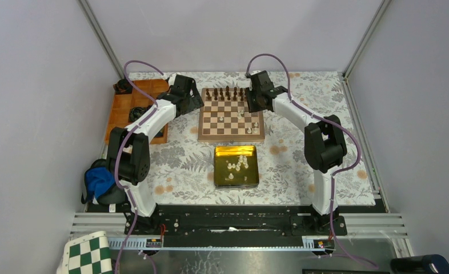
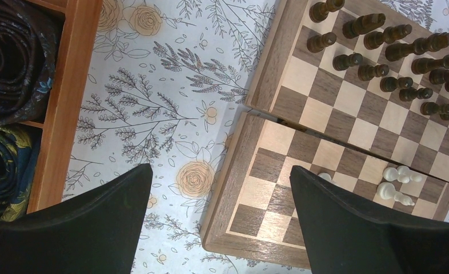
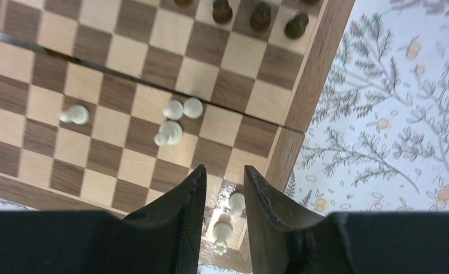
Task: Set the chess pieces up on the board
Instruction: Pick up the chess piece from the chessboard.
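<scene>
Lower left corner of the top view has a green checkered mat [image 1: 88,254]. A blue cloth [image 1: 99,181] sits just above it, by the left arm's base.

Mid-counter [image 1: 182,165], a bit below center of frame, there's a gold tin [image 1: 251,180] with a handful of white pieces [image 1: 238,164] in it. Right behind the tin is the board [image 1: 216,123], dead center. A few more white pieces are loose on its right half, a couple bunched together near the middle and a couple by the near right corner, not lined up. The dark pieces [image 1: 225,93] stand in the two far rows.

The left gripper [image 2: 221,171] hangs over the board's left rim, with its fingers wide apart and nothing in them. The right gripper [image 3: 222,171] is over the board's right side. Its fingers are only a narrow gap apart and nothing looks clamped. Two white pieces show through that gap, sitting on the squares below near the board's corner.

In the upper left, an orange tray [image 1: 119,111] sits near the board, with dark rolled cloth [image 2: 11,51] in its compartments.
</scene>
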Robot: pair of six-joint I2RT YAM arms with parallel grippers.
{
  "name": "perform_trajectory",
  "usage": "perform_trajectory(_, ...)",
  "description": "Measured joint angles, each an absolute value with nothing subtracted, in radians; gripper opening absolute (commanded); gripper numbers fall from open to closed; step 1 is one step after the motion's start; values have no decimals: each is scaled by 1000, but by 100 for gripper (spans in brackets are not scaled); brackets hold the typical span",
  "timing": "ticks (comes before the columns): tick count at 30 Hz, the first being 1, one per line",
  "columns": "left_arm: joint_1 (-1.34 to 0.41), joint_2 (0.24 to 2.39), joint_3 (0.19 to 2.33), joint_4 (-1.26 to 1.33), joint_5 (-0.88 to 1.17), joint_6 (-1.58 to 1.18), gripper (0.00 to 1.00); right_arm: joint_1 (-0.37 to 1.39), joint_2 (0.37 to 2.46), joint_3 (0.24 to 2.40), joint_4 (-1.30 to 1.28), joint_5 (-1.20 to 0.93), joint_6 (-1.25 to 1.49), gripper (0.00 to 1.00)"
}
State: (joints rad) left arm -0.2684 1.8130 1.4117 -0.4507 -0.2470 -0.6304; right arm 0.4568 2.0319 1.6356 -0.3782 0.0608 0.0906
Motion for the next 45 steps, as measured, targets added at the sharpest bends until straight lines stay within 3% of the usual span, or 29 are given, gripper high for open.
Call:
perform_trajectory(11,-269,1813,1412,-451,-247,-630,98,457,2131,1772,-389,31,87,37)
perform_trajectory(45,-268,1813,1412,-451,-247,-628,98,460,2253,1849,-428,-24,86,37)
